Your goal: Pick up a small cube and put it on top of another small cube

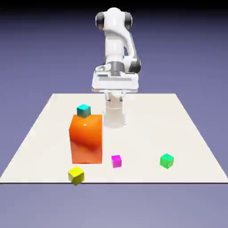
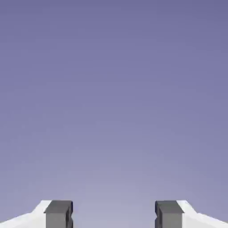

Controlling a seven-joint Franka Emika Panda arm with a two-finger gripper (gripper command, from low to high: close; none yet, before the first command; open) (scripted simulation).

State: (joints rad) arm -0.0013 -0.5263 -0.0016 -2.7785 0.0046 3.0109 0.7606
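Gripper (image 1: 115, 97) is open, nothing between the fingertips, raised in front of the arm (image 1: 115, 40), well apart from every cube. Hand view gives only backdrop (image 2: 114, 98), so aim can't be checked from there; if the approach leans on that camera before it sees the table, expect a miss.

Going outward: teal cube (image 1: 83, 111) shows at the upper edge of the orange block (image 1: 87, 142); can't tell if it sits on top or behind. Block is the main hazard, tall and right by the pick. A low, straight run from the arm's side could clip it, shove it into the target, or disturb the teal one. Would go high, then drop steeply.

Magenta cube (image 1: 116, 161) lies between pick and place, so carrying low risks a knock. Green cube (image 1: 167, 160), the place target, is toward the exterior view's right; off-centre release there would likely tip the stack.

Yellow cube (image 1: 76, 175) is the pick: small, plain, brighter top, darker olive sides, turned cornerwise to the camera. It's at the near edge of the table (image 1: 147, 120), just beside the block, exterior view's left. One nudge outward could lose it over the edge; skewed fingers could catch corners and spin it.
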